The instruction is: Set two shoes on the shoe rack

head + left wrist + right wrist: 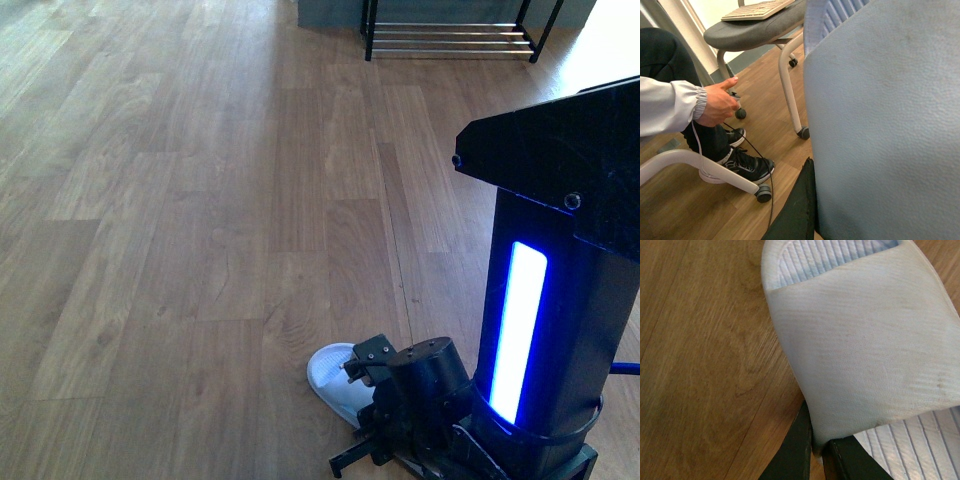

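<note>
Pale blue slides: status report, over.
Right gripper shut on strap of pale blue fabric slide on floor. Left gripper against second pale blue slide, grip unclear. Black-framed chrome-bar shoe rack far ahead.

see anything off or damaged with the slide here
Nothing damaged. The pale blue slide has faint grey smudges on its strap, and the right gripper pinches only the strap's very edge, a thin hold that could slip.

The floor (200,250) is brown wood planks, their long seams running away from the robot. At the far end the shoe rack (450,35) stands on the boards. Close to the robot lies a pale slide (335,385). Elsewhere, wheeled chair legs (790,90) and a seated person's black sneakers (747,167) rest on it.
</note>
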{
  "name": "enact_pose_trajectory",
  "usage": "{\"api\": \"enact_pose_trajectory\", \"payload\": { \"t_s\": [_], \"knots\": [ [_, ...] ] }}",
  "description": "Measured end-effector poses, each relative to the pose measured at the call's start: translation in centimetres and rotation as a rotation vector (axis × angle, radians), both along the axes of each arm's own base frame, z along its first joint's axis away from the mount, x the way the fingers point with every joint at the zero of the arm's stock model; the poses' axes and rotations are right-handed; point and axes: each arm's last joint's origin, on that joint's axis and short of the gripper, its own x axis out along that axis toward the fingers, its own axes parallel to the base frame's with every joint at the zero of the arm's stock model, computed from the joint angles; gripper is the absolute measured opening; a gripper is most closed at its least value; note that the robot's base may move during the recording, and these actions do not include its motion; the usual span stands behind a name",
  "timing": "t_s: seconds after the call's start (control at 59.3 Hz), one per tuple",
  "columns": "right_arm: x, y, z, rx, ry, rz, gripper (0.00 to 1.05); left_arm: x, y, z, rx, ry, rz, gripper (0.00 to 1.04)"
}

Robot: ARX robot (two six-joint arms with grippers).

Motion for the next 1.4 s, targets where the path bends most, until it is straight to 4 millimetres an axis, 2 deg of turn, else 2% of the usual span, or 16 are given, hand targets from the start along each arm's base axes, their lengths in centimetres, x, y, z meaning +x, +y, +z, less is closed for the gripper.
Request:
{"api": "enact_pose_trajectory", "payload": {
  "t_s": [0.152, 0.287, 0.371, 0.422, 0.472, 0.489, 0.54, 0.59, 0.675, 0.86, 1.012, 1.4],
  "knots": [
    [0.1, -0.1, 0.5, -0.038, -0.066, -0.005, 0.02, 0.0, 0.0, 0.0, 0.0, 0.0, 0.0, 0.02],
    [0.7, -0.1, 1.1, -0.086, -0.252, 0.04, 0.02, 0.0, 0.0, 0.0, 0.0, 0.0, 0.0, 0.02],
    [0.3, -1.9, 3.2, -0.086, -0.161, 0.112, 0.02, 0.0, 0.0, 0.0, 0.0, 0.0, 0.0, 0.02],
    [-0.4, -3.6, 6.2, -0.09, -0.106, 0.128, 0.02, 0.0, 0.0, 0.0, 0.0, 0.0, -0.001, 0.02],
    [-0.4, -6.0, 12.1, -0.117, -0.174, 0.08, 0.02, 0.0, 0.0, 0.0, 0.0, 0.0, 0.0, 0.02],
    [0.0, -7.2, 15.1, -0.144, -0.254, 0.043, 0.02, 0.0, 0.0, 0.0, 0.0, 0.0, 0.0, 0.02],
    [0.3, -8.4, 20.9, -0.154, -0.419, 0.0, 0.02, 0.0, 0.0, 0.0, 0.0, 0.0, 0.0, 0.02],
    [-0.3, -8.5, 24.1, -0.158, -0.505, 0.006, 0.02, 0.0, 0.0, 0.0, 0.0, 0.0, -0.003, 0.02],
    [-2.2, -8.6, 27.7, -0.154, -0.59, 0.028, 0.02, 0.0, 0.0, 0.0, 0.0, 0.0, -0.004, 0.02],
    [-7.0, -9.3, 32.7, -0.226, -0.75, 0.015, 0.02, 0.0, 0.0, 0.0, 0.0, 0.0, -0.002, 0.02],
    [-10.0, -9.7, 35.2, -0.265, -0.867, -0.053, 0.02, 0.0, 0.0, 0.0, 0.0, 0.0, 0.0, 0.02],
    [-10.2, -9.7, 35.4, -0.266, -0.878, -0.058, 0.02, 0.0, 0.0, 0.0, 0.0, 0.0, -0.001, 0.02]
  ]
}}
